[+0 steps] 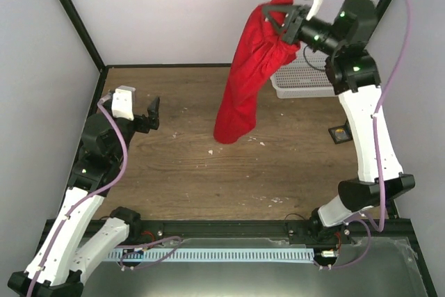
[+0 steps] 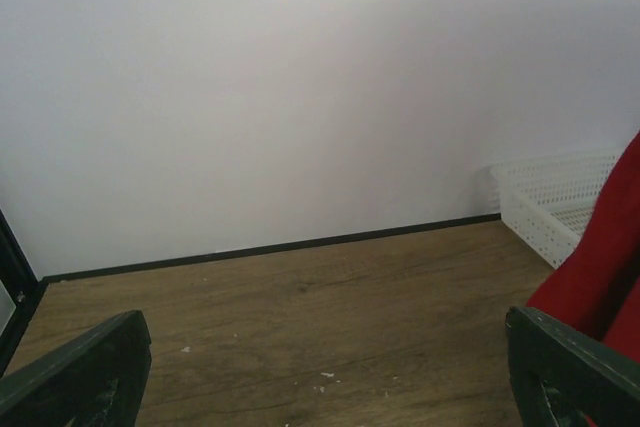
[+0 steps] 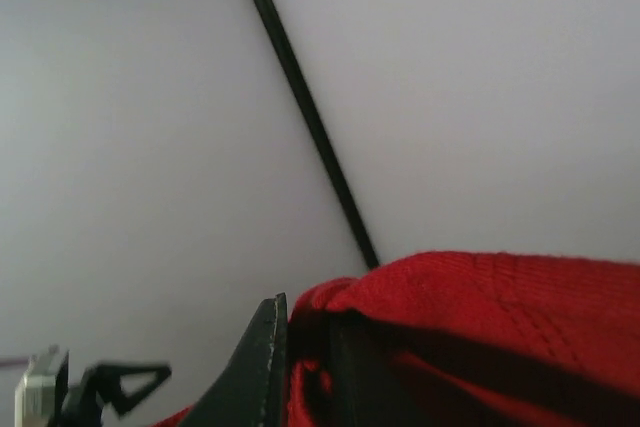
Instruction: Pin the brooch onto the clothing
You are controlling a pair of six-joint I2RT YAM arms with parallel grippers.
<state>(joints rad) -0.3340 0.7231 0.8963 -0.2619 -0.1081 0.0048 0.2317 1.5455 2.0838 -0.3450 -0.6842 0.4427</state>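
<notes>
The red T-shirt is held aloft near the back wall, a bunched fold at its top pinched in the tightly closed right pincer. The rest is hung in a crumpled column over the desk, beside the white basket. The left pincer is spread wide with nothing in it, well apart from the cloth. The brooch shows as a small dark square on the right of the desk, in front of the basket. As only a small fold is gripped, the shirt could be lost if tugged or swung, and no flat panel is offered for pinning while it is bunched.
</notes>
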